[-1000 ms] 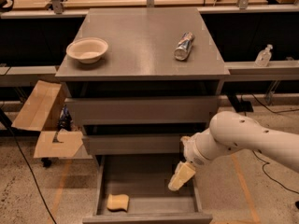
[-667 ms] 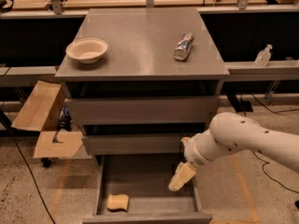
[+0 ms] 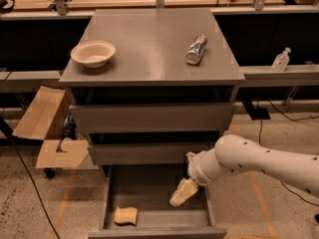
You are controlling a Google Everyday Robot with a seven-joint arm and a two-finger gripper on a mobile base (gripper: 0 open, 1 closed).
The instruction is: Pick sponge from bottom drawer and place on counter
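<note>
Pale yellow sponge (image 3: 125,215) lies in the open bottom drawer's (image 3: 144,188) front left corner while my hand (image 3: 184,192) hangs over that drawer's right side, wide open and empty, so I judge reaching is the step: next, shift left and descend.
</note>
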